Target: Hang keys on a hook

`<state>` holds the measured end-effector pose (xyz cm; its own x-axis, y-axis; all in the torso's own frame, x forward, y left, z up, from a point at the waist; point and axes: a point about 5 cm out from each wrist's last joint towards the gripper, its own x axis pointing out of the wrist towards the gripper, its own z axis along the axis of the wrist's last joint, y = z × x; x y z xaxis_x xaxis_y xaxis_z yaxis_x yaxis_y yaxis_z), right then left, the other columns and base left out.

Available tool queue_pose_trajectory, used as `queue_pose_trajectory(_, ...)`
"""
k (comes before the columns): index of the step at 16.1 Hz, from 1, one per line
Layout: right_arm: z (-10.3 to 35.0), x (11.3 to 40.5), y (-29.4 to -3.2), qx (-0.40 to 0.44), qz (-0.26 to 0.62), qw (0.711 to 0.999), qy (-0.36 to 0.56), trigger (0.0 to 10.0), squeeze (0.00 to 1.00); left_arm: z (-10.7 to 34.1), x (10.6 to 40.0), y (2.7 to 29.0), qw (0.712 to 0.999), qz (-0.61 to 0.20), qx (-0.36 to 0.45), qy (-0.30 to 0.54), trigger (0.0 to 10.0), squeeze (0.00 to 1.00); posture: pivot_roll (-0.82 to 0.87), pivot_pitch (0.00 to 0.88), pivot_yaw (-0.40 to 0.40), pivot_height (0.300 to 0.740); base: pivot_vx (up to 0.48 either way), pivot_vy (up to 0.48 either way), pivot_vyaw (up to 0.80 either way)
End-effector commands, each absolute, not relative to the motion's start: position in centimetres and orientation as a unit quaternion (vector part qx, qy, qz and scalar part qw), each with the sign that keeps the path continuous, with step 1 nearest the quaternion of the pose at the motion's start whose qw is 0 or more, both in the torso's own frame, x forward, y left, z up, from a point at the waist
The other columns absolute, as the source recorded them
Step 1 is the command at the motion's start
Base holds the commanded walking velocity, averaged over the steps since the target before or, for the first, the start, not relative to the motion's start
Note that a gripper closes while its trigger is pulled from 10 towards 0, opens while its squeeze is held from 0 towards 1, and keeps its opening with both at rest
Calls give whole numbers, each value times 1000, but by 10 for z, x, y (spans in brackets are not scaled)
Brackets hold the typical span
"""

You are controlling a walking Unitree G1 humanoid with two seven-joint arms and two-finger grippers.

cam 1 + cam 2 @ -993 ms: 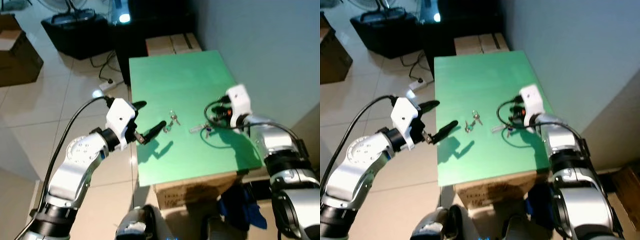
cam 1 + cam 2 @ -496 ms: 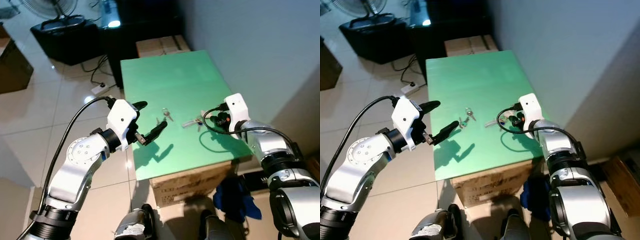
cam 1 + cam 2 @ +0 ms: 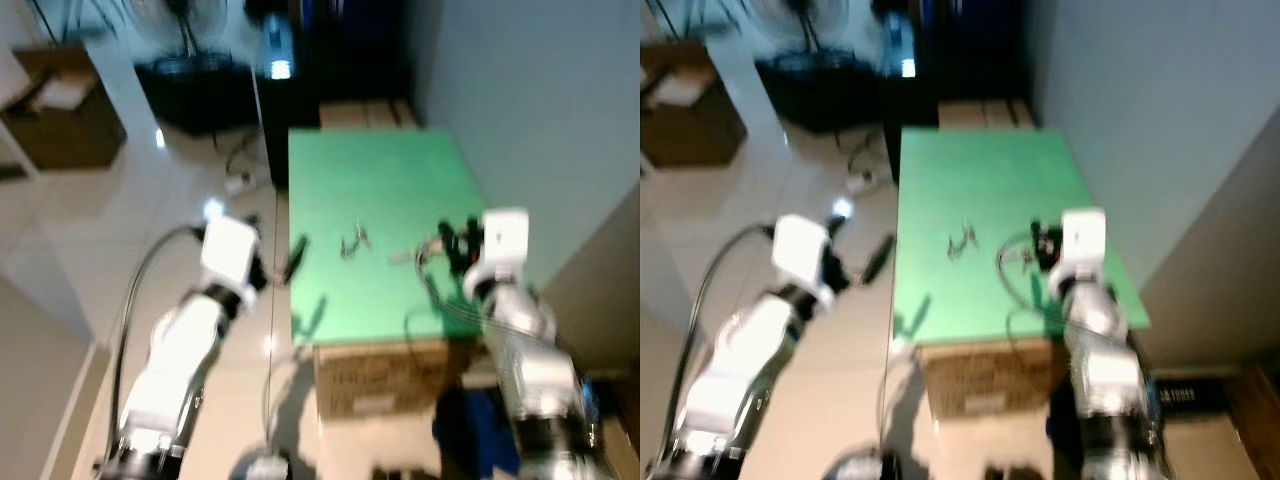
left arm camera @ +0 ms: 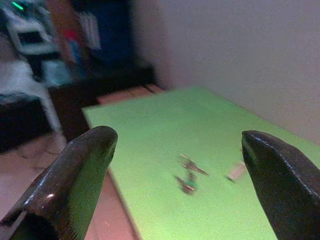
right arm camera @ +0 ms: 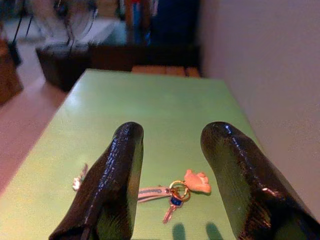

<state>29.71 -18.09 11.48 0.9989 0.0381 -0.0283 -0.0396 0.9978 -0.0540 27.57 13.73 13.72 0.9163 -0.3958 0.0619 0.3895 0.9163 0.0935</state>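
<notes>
— Where are the keys right now?

— Two sets lie flat on the green table (image 3: 385,180). The keyring (image 5: 176,192), with an orange tag, a strap and a small key, sits near the table's right edge, toward its front. The second bunch of keys (image 3: 354,241) lies near the table's middle, apart from the first.

— And the right gripper (image 5: 172,150)?

— It hovers above the table just in front of the keyring, as its wrist camera shows it, fingers (image 5: 116,170) spread with a clear gap between them. They grip nothing; the keyring rests on the green surface beyond the tips, seen through the gap.

— The left gripper (image 4: 180,145)?

— Held off the table's left edge, over the tiled floor (image 3: 120,230), pointing across the table. Its fingers stand wide apart and hold nothing. The bunch of keys shows between them, well beyond the tips.

— Anything else around the table?

— It stands on a cardboard box (image 3: 370,375), with a grey wall (image 3: 540,110) along its right side. Past its far end are dark furniture and a fan (image 3: 185,30). The head views are blurred, so fine detail is hard to make out.
</notes>
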Motion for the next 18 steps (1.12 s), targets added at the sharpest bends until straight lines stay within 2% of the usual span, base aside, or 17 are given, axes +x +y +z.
queue_pose_trajectory(1, 122, 283, -181, -21, 0, 1000, -15, 10000, 0, 136, 275, 136, 979, -191, 44, -48, 10000, 0, -91, 0, 58, 740, 0, 0, 0)
queue_pose_trajectory(4, 112, 262, -168, -11, -1, 1000, -4, 10000, 0, 139, 281, 131, 975, -190, 87, -74, 10000, 0, -94, 0, 66, 740, 0, 0, 0)
queue_pose_trajectory(7, 114, 265, -165, -4, 9, 1000, 0, 10000, 0, 145, 288, 125, 973, -202, 73, -86, 10000, 0, -99, 0, 81, 740, 0, 0, 0)
queue_pose_trajectory(14, 108, 250, -170, -43, 14, 998, 34, 10000, 0, 131, 289, 128, 969, -224, 92, -55, 10000, 0, -127, 0, 115, 740, 376, 0, 0)
queue_pose_trajectory(18, 106, 248, -180, -40, -7, 998, 48, 10000, 0, 132, 290, 122, 967, -232, 88, -58, 10000, 0, -120, 0, 103, 740, 398, 0, 0)
